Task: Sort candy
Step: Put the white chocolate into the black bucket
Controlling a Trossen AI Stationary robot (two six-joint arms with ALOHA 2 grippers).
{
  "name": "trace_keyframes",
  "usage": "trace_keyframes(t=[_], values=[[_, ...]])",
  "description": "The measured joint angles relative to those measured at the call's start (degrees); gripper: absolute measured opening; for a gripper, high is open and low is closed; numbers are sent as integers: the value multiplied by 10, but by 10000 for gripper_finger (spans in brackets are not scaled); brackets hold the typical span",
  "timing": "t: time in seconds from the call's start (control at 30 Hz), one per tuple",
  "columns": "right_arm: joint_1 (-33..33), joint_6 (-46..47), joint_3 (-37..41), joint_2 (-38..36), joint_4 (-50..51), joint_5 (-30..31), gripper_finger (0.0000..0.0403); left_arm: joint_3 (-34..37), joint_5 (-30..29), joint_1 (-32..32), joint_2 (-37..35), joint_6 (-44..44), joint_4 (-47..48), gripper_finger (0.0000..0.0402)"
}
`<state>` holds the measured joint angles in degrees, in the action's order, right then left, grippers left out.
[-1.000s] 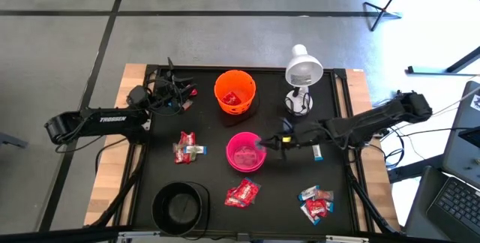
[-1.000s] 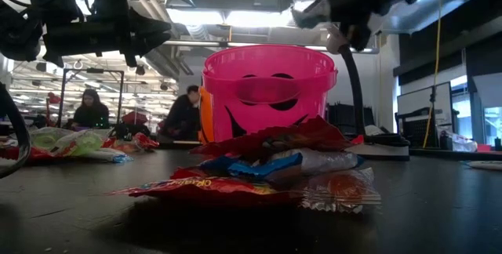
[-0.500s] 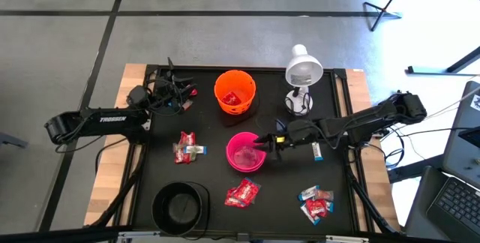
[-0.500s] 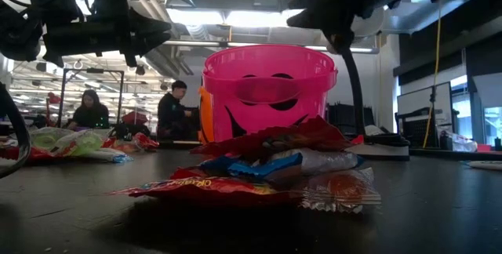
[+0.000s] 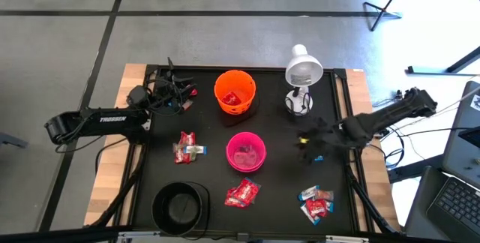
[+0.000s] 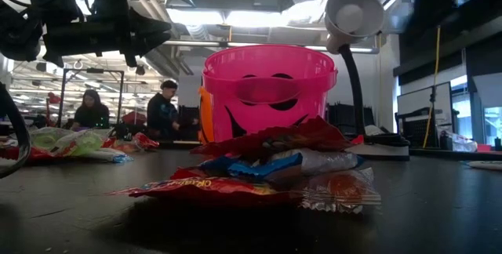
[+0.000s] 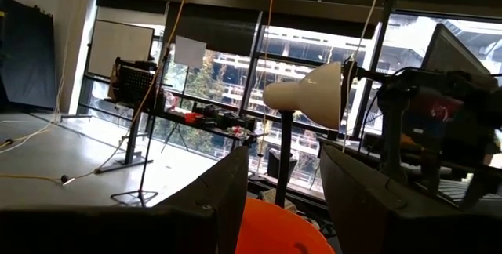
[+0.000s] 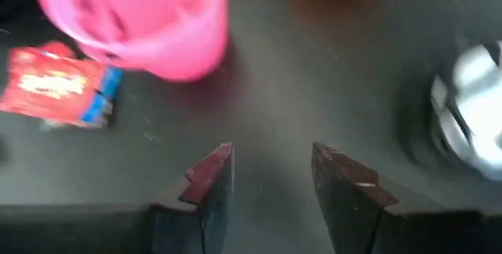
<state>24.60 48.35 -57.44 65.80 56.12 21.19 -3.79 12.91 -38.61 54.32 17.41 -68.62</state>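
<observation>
The candy lies in three piles on the black table: one left of centre (image 5: 186,147), one at the near middle (image 5: 242,193) (image 6: 267,168), one at the near right (image 5: 315,203). A single blue piece (image 5: 318,155) lies below my right gripper (image 5: 304,139) (image 8: 267,177), which hangs open with nothing between its fingers, right of the pink bowl (image 5: 246,151) (image 8: 141,19). More candy sits inside the pink bowl and the orange bowl (image 5: 235,91). My left gripper (image 5: 180,97) (image 7: 284,199) waits open at the far left, raised, pointing toward the orange bowl.
A black bowl (image 5: 180,205) stands at the near left. A white desk lamp (image 5: 302,70) (image 6: 353,11) stands at the far right, just beyond my right gripper. Bare table lies between the pink bowl and the near-right pile. People sit in the room behind.
My right gripper has opened over the pink bowl's right rim. It has then drawn back toward the table's right edge, risen, and tipped to point more steeply down. The bowls and piles have stayed where they were.
</observation>
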Motion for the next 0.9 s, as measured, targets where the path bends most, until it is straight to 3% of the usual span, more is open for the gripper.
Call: trace_keyframes(t=[0.13, 0.27, 0.57, 0.9], values=[[39, 141, 47, -28, 53, 26, 169, 0, 0, 0, 0, 0, 0, 151], [47, 250, 111, -31, 71, 12, 169, 0, 0, 0, 0, 0, 0, 151], [47, 358, 255, -30, 7, -71, 169, 0, 0, 0, 0, 0, 0, 151], [47, 389, 317, -31, -68, -115, 169, 0, 0, 0, 0, 0, 0, 151]])
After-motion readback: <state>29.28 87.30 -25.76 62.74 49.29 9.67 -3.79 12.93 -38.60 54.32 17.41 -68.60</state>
